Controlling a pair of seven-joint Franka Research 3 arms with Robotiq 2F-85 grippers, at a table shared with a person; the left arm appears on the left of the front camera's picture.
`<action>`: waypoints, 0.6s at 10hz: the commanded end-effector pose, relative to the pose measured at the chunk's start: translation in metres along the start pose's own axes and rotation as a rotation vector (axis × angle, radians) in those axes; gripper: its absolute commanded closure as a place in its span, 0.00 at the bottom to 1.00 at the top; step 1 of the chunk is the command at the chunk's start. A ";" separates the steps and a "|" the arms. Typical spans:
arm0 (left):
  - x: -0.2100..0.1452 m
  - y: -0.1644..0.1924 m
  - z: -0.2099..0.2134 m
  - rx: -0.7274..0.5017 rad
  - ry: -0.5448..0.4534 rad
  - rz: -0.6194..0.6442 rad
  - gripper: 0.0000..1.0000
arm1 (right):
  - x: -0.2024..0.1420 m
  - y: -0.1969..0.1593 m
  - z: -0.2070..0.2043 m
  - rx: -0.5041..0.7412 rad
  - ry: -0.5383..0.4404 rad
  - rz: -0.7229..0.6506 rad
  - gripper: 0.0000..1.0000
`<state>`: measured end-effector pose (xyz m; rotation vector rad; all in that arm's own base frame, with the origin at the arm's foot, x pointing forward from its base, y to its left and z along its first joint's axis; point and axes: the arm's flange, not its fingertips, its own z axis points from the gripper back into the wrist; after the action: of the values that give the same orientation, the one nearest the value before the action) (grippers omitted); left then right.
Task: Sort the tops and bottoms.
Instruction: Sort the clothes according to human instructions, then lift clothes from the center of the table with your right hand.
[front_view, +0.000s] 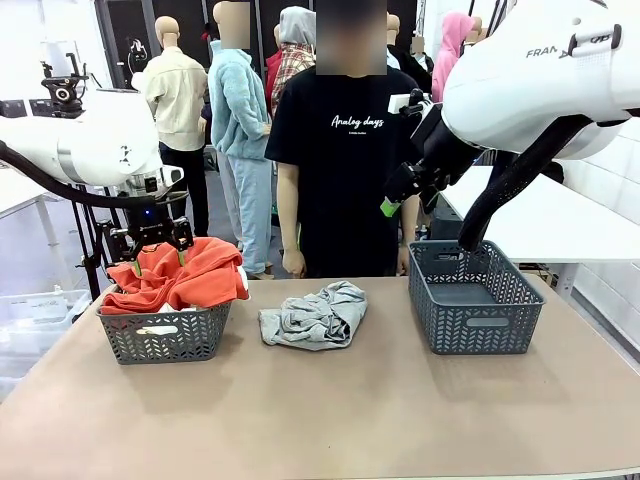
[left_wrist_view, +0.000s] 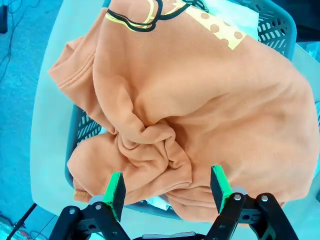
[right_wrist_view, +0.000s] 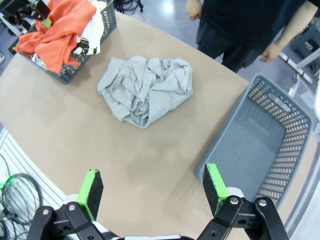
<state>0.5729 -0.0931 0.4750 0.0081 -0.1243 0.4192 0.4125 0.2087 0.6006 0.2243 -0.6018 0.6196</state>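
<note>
Orange-red cloth heaps over the left basket (front_view: 165, 335), and we take the light grey garment (front_view: 314, 315) at the middle of the table (front_view: 330, 420) as our landmark for everything else. Well to the left of that grey garment, the orange-red garment (front_view: 178, 275) lies piled in the left basket, spilling over its rim, with a bit of white cloth (right_wrist_view: 91, 37) showing beneath it in the right wrist view; we cannot tell whether a pale yellow piece lies under there too. Our left gripper (front_view: 152, 240) hangs just above this heap, and in the left wrist view (left_wrist_view: 167, 192) its jaws stand apart with the orange cloth lying loose below them, so we read it as released, gripping nothing. The grey garment itself sits crumpled on the bare table, touching neither basket and in no gripper. To its right stands the right basket (front_view: 475, 300), with nothing in it that we can see. Above and to the left of that basket our right gripper (front_view: 405, 190) is raised, and its own view (right_wrist_view: 150, 187) shows the green pads spread wide over the table edge, holding nothing. A person in a black T-shirt (front_view: 345, 150) stands beyond the grey garment at the far side. We judge the sort well under way on the left side, with the grey garment yet to be placed, presumably in the right basket.
</note>
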 end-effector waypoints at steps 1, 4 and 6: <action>0.000 -0.001 0.001 -0.003 -0.005 -0.001 0.12 | -0.005 0.000 -0.001 0.001 0.008 -0.004 0.00; 0.000 -0.001 0.001 -0.003 -0.005 -0.001 0.12 | -0.005 0.000 -0.001 0.001 0.008 -0.004 0.00; 0.000 -0.001 0.001 -0.003 -0.005 -0.001 0.12 | -0.005 0.000 -0.001 0.001 0.008 -0.004 0.00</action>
<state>0.5729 -0.0938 0.4749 0.0081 -0.1241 0.4180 0.4125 0.2087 0.6006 0.2243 -0.6018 0.6196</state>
